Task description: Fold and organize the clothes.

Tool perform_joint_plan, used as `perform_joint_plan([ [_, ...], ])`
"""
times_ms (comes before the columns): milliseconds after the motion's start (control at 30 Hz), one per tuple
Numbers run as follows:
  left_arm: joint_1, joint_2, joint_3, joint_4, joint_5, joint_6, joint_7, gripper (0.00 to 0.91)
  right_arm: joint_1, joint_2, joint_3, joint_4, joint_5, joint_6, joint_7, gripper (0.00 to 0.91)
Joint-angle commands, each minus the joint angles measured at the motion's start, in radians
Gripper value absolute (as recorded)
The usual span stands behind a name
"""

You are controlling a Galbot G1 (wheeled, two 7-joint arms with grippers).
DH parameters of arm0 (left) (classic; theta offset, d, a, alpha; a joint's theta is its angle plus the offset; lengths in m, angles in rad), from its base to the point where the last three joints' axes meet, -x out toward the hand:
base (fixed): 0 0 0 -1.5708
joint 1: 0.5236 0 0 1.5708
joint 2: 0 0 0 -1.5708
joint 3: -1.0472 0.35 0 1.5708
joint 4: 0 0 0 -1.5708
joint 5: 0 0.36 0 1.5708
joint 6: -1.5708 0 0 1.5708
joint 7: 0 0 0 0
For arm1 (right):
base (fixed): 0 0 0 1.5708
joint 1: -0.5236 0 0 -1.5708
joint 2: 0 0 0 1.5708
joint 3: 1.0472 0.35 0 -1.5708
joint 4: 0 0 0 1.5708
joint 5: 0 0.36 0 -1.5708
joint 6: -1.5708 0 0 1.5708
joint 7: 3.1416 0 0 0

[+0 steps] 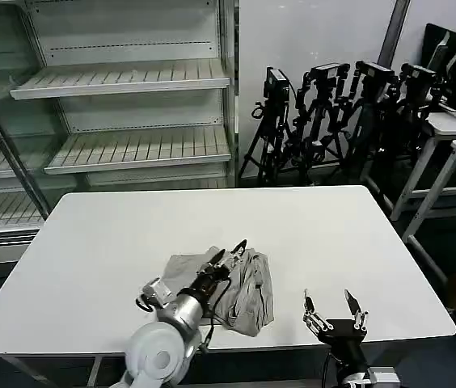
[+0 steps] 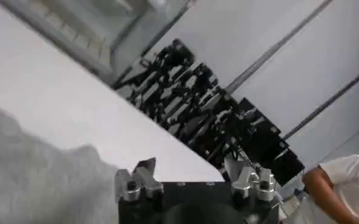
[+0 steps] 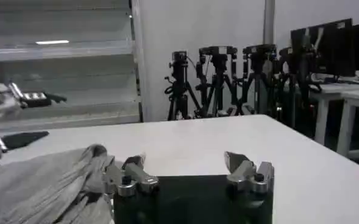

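Left tool [image 1: 230,252] sits over the top edge of the clothes [image 1: 240,291], jaws parted, nothing clamped between them; the fabric lies well below its fingertips. Clothes form one rumpled light grey heap, near the front edge of the white desk [image 1: 115,234], slightly left of centre. From the left wrist view the grey cloth [image 2: 39,176] fills the space left of the spread fingers.

Right tool [image 1: 334,317] hovers at the desk's front edge, near the heap's right side, jaws wide apart and empty; the heap's edge [image 3: 51,182] lies just beside it in the right wrist view.

Risks, as judged: a closing pinch may catch several layers at once, so the heap lifts as a lump instead of spreading. Dragging toward the front edge could pull cloth off the desk.

No brand, label or writing is legible; any print on the shirts is hidden in the folds.
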Motion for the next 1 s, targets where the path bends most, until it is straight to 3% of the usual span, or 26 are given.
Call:
perform_joint_plan([
  [33, 0.135, 0.182, -0.201, -0.155, 0.142, 0.04, 0.061, 0.907, 0.015, -0.012, -0.021, -0.021, -0.001, -0.001, -0.001, 0.907],
  [267, 0.203, 0.371, -0.36, -0.108, -0.049, 0.192, 0.012, 0.907, 0.033, -0.039, -0.031, -0.041, 0.004, -0.005, -0.004, 0.907],
  [467, 0.243, 0.432, -0.384, -0.064, -0.172, 0.227, 0.011, 0.907, 0.032, -0.055, -0.026, -0.043, 0.008, -0.009, -0.005, 0.907],
  [1000, 0.197, 0.365, -0.275, 0.029, -0.283, 0.229, 0.059, 0.907, -0.013, -0.062, 0.001, -0.019, 0.002, -0.017, -0.003, 0.907],
])
